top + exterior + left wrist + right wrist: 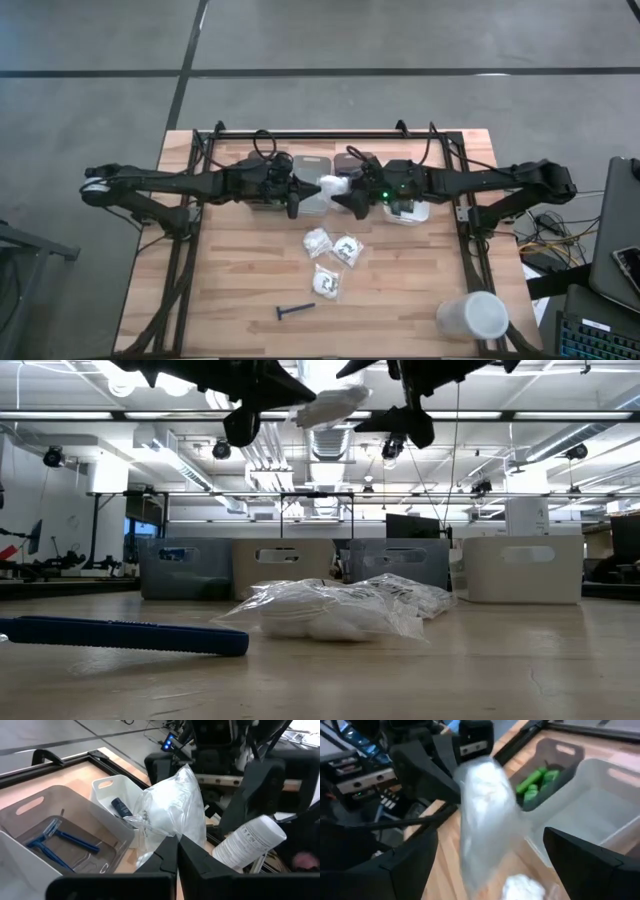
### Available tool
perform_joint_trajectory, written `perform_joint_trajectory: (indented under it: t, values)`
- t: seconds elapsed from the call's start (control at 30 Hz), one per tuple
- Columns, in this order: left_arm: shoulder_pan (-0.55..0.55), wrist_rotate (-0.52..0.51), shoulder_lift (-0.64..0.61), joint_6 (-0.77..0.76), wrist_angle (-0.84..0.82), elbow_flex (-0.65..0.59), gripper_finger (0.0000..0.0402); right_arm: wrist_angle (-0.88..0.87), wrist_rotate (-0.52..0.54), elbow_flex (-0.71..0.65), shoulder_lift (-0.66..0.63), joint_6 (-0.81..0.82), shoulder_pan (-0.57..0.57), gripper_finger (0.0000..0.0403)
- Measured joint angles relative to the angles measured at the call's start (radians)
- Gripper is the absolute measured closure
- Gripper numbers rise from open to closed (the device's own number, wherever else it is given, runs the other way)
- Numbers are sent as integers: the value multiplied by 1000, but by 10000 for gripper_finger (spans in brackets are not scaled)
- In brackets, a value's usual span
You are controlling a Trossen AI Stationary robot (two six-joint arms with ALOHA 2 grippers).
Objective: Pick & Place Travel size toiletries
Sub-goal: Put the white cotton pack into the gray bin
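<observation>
I hold a white clear-wrapped packet [333, 184] up in the air between my two arms, above the row of bins at the far side of the surface [240, 290]. My left gripper [177, 851] is clamped tight on the packet's lower edge. My right gripper [347, 198] sits just beside it with its fingers spread wide, holding nothing. The packet is crinkly clear film, puffed and limp, around soft white stuff.

Some sorting is done, I judge: two blue razors [55, 842] lie in a grey bin [30, 812], a small black tube [120, 807] lies in the white bin [107, 787], and green mini bottles [537, 780] fill another grey bin [560, 750].

Left to do: three more packets [335, 262] lie clustered mid-surface, and one slim dark blue razor [294, 311] lies near the front edge. A large white cup [472, 316], smooth and cylindrical, stands upright at the near right.
</observation>
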Motion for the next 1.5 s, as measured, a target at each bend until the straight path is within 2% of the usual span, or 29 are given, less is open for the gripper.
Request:
perform_joint_trajectory:
  t: [0.2, 0.57, 0.87, 1.07, 1.27, 1.4, 1.5]
  values:
    - [6, -11, 2, 14, -7, 0, 398, 58, -32, -2, 57, 30, -13, 76]
    - [7, -29, 3, 18, -53, 0, 396, 66, -29, -1, 51, 60, -24, 130]
    - [6, -73, 3, 35, -66, 0, 384, 61, -31, -1, 81, 98, -24, 205]
    - [6, -108, 3, 33, -88, 0, 352, 62, -27, -1, 83, 87, -24, 278]
    - [5, -111, 3, -32, -118, 0, 299, 59, -19, -1, 83, 71, -24, 350]
    - [-2, -110, 3, -76, -121, 0, 265, 35, 0, -1, 83, 72, -24, 378]
    - [-10, -107, -1, -92, -135, 0, 243, 12, 0, -1, 83, 72, -24, 385]
